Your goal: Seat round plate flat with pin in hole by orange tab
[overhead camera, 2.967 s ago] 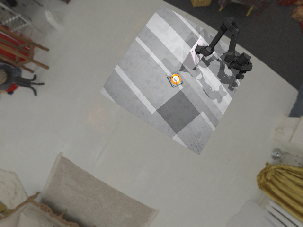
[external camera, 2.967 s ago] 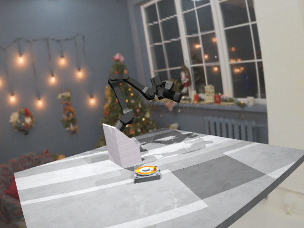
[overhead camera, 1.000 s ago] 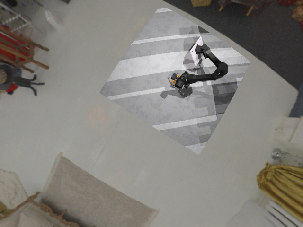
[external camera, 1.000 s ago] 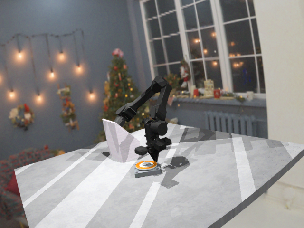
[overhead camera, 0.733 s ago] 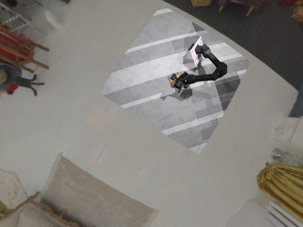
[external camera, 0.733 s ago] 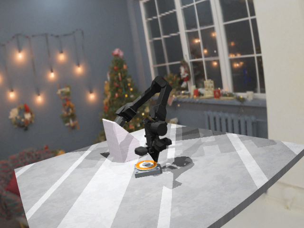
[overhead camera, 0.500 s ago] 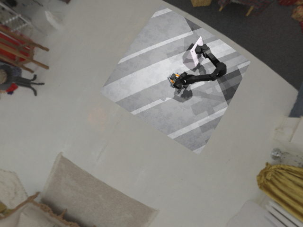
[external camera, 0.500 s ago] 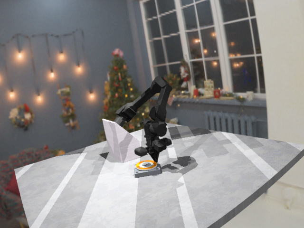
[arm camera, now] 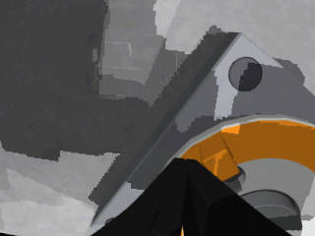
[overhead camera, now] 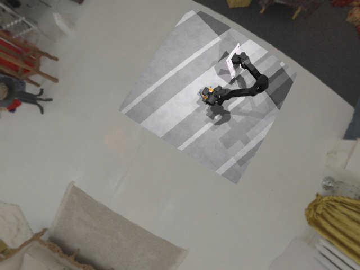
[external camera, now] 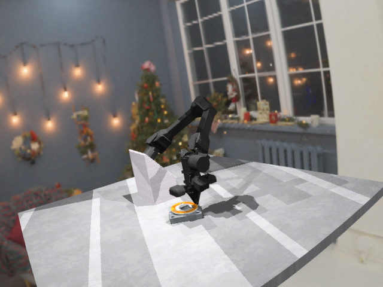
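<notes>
The jaws of my gripper (overhead camera: 211, 94) (external camera: 197, 202) (arm camera: 184, 158) are closed, the two black fingertips pressed together with nothing between them. They point down at the round plate (overhead camera: 210, 89) (external camera: 184, 212) (arm camera: 276, 140), and on my exterior feed they meet its rim at about 2 o'clock. Whether they actually touch it, I can't tell from here.

The plate sits over the square grey base (overhead camera: 201, 93) (external camera: 185, 218) (arm camera: 236, 98), which lies on the grey striped table (overhead camera: 174, 58) (external camera: 117, 231) (arm camera: 44, 192). Its orange ring goes round the post (arm camera: 273, 202), which my wrist feed shows low at 4 o'clock from the picture's centre. The orange tab (arm camera: 221, 162) is just off the fingertips toward 3 o'clock there, and the dark edge of a hole (arm camera: 241, 178) peeks out at the tab's lower right. I can't make out the pin, so I can't say whether it is in that hole or whether the plate lies fully flat.

A dark bolt hole (arm camera: 245, 74) shows near the base's corner, up at 1 o'clock on the wrist feed. From above, my black arm (overhead camera: 241, 92) (external camera: 182, 123) reaches in from the plate's 3 o'clock side, and the pale pink panel (overhead camera: 230, 62) (external camera: 151, 176) stands at its 1 o'clock, well apart from it.
</notes>
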Action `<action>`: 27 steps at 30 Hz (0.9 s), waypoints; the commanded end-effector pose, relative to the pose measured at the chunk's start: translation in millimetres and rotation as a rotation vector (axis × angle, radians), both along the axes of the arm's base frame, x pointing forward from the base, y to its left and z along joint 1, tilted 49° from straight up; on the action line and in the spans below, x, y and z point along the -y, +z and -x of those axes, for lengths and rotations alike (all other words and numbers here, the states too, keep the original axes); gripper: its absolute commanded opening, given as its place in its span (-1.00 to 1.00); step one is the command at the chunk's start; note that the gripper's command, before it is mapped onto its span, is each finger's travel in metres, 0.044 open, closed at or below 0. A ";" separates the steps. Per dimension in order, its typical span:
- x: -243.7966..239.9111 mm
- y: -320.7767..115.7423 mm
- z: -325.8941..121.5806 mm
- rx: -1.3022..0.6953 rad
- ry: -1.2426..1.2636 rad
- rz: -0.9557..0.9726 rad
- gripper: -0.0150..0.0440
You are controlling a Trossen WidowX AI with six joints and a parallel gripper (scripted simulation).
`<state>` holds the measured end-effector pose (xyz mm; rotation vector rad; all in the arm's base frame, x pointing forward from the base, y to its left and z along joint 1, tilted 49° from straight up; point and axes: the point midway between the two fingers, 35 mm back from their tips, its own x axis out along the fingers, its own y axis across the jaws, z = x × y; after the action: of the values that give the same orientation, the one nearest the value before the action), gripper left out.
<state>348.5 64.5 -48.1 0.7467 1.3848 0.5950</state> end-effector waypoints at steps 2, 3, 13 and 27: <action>4.3 -2.8 -7.6 0.027 0.001 0.026 -0.49; 4.4 -2.9 -7.7 0.027 0.001 0.026 -0.49; 4.8 -3.2 -8.3 0.027 0.001 0.026 -0.49; 7.1 -5.2 -10.5 0.027 0.001 0.027 -0.49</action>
<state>352.4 61.1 -51.0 0.7402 1.3805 0.5915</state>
